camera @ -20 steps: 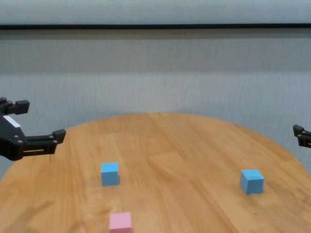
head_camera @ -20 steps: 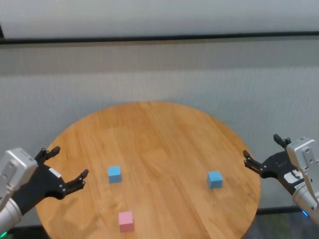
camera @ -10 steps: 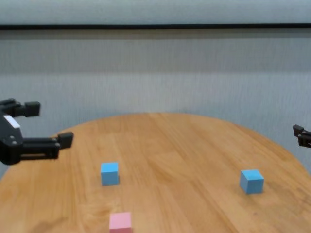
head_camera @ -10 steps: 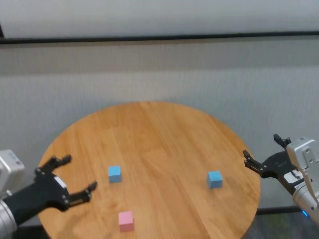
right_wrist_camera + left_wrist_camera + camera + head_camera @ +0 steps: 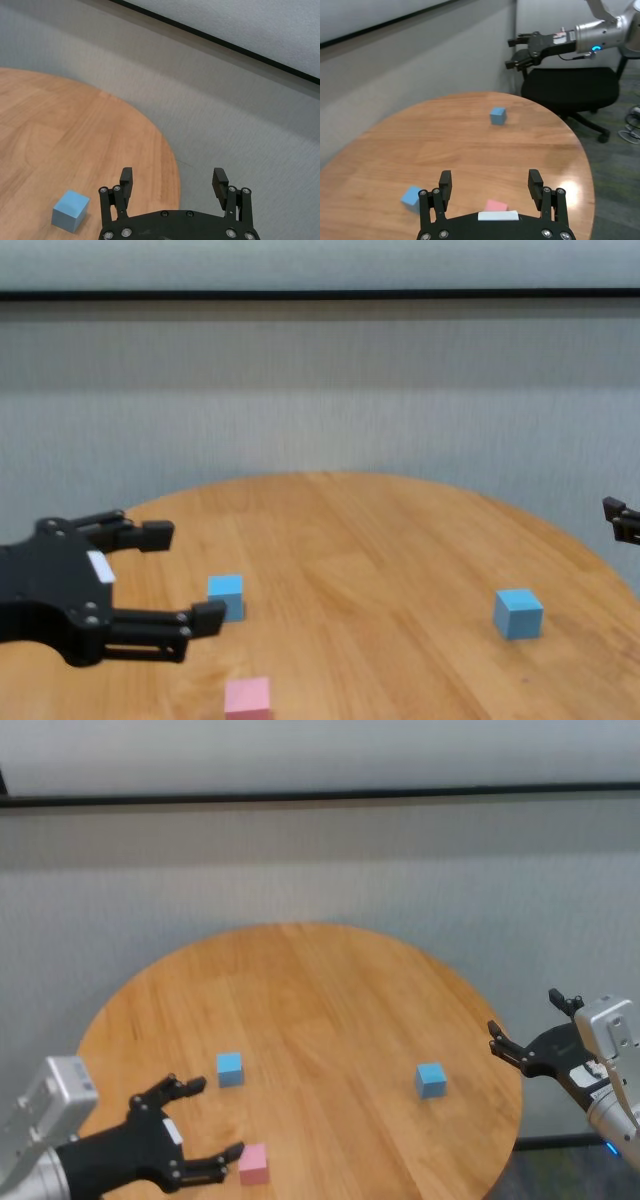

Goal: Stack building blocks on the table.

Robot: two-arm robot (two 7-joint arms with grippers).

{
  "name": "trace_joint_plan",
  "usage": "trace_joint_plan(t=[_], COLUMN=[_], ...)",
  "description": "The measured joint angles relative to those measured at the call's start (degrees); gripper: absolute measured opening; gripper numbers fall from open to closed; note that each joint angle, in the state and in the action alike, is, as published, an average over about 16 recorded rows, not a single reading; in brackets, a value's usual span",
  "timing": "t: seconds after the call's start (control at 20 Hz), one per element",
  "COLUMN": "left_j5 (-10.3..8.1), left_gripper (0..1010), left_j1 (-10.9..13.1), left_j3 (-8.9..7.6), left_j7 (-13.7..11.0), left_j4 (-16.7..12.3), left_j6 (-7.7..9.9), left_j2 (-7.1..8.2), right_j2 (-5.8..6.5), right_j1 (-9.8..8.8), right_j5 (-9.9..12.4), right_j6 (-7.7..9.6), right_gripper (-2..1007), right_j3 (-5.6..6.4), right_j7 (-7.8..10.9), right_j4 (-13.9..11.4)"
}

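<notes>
Left gripper [image 5: 205, 1120], black, fingers spread wide and holding nothing, at lower left of head view, over the large round orange-brown wood-grain table [image 5: 330, 990]. One fingertip well above the table, short of the small pale pink matte cube [image 5: 252, 1163] at bottom centre; the other fingertip short of the first light blue matte cube [image 5: 230, 1069], slightly above and left of the pink one. Second light blue matte cube [image 5: 431, 1080] well apart at centre right, alone on bare wood.

Right gripper [image 5: 528, 1030], black, fingers also parted and empty, parked off the table rim at far right edge.

Likely step: closing in on the pink cube. Best done by centring the open fingers squarely over opposite flat faces, descending straight, avoiding a nudge from the near fingertip, then closing gently without tilting the cube.

No cube stacked yet; all three lie apart.
</notes>
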Motion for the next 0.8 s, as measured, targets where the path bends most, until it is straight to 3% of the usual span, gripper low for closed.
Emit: trace_joint_plan(t=[0.35,0.8], left_j5=[1.54,2.54], left_gripper=[1002,1002], left_j1=[-3.9,-7.5], left_j3=[2.61,4.67], left_j7=[-4.8,-9.5], left_j4=[4.9,10.9], left_j6=[-0.21,0.06], left_j2=[-3.19,-6.71], right_j2=[0.00,0.00], right_j1=[0.00,0.00], right_j5=[0.0,0.0], right_j6=[0.00,0.00], right_gripper=[1005,1005], right_j3=[0.00,0.00], right_j7=[0.00,0.00], right_j4=[0.0,0.0])
